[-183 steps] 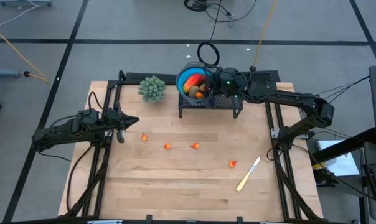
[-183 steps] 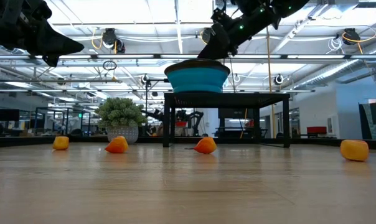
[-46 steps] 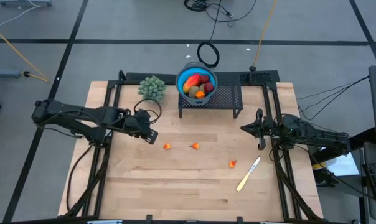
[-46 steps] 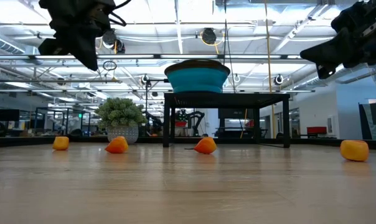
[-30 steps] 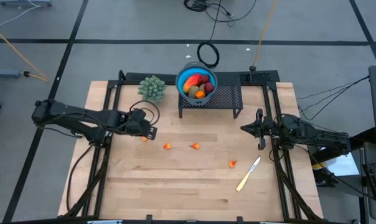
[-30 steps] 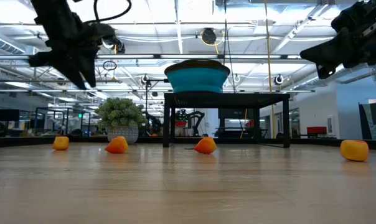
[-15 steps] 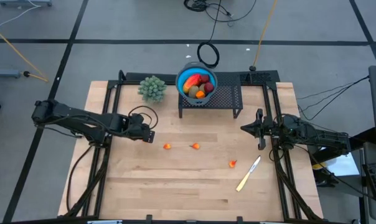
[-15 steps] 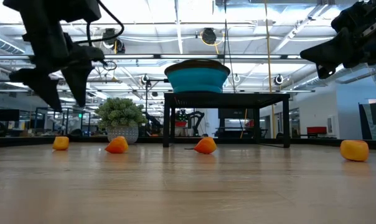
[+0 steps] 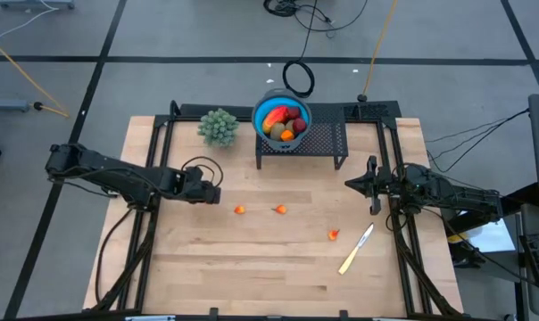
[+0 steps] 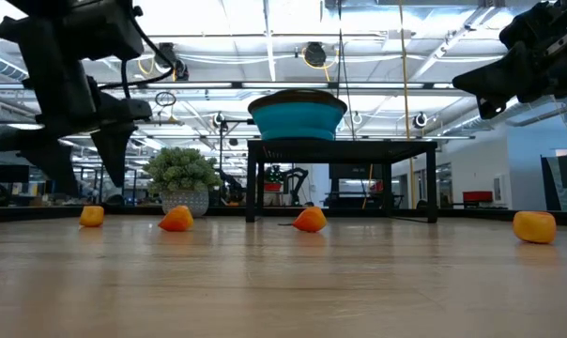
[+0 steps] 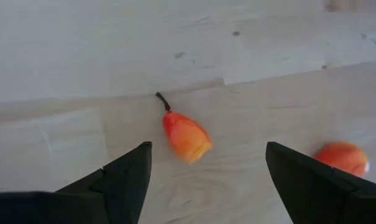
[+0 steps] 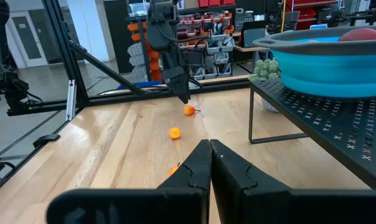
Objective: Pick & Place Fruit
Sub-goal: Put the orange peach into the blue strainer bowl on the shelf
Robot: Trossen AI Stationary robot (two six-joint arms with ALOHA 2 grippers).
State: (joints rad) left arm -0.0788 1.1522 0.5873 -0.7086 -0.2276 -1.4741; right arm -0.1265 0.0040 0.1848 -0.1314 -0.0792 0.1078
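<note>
— Where's the fruit?
— I see a waxy, tapered orange piece (image 11: 185, 135) (stubby stem) on pale wood, left of the blue bowl (image 9: 282, 119), beneath my left gripper (image 11: 203, 180), spread wide, empty.
— Right gripper (image 12: 210, 163)?
— Pinched closed, empty.

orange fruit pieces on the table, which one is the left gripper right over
The leftmost orange piece, the one with a dark stem: it lies between the open fingers of the left gripper. The other three lie farther right, away from either gripper.
</note>
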